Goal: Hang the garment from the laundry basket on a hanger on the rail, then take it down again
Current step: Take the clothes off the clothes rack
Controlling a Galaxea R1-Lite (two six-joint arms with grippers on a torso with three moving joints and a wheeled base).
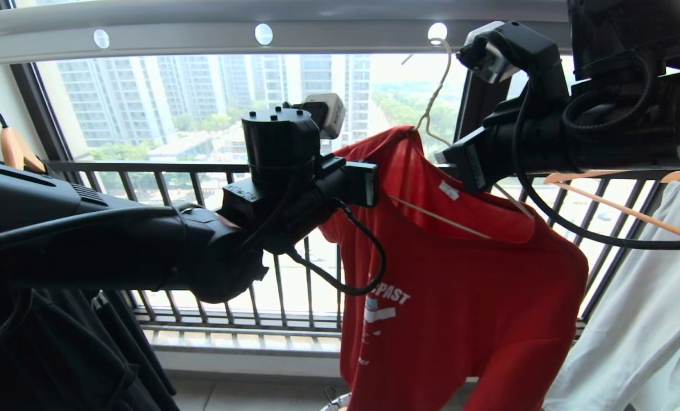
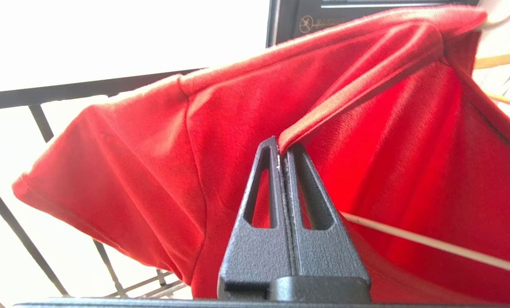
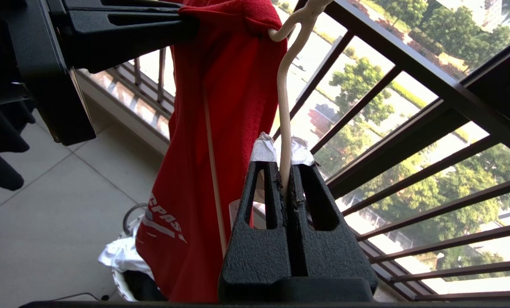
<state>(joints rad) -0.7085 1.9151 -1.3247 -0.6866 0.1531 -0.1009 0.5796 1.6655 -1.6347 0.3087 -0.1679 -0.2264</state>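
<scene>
Currently your left gripper (image 2: 283,152) is clamped on the shirt (image 1: 460,285) collar, while your right gripper (image 3: 284,182) pinches the hanger (image 3: 283,107) neck, steadying it under the rail (image 1: 203,31) for stripping.

One red T-shirt (image 1: 465,297), two wooden hangers (image 1: 619,208)

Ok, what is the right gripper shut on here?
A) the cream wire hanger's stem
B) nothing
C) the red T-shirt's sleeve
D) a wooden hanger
A: in the right wrist view the right gripper pinches the thin stem of the hanger, while the left gripper is the one pinching the red garment at its collar edge.
</scene>
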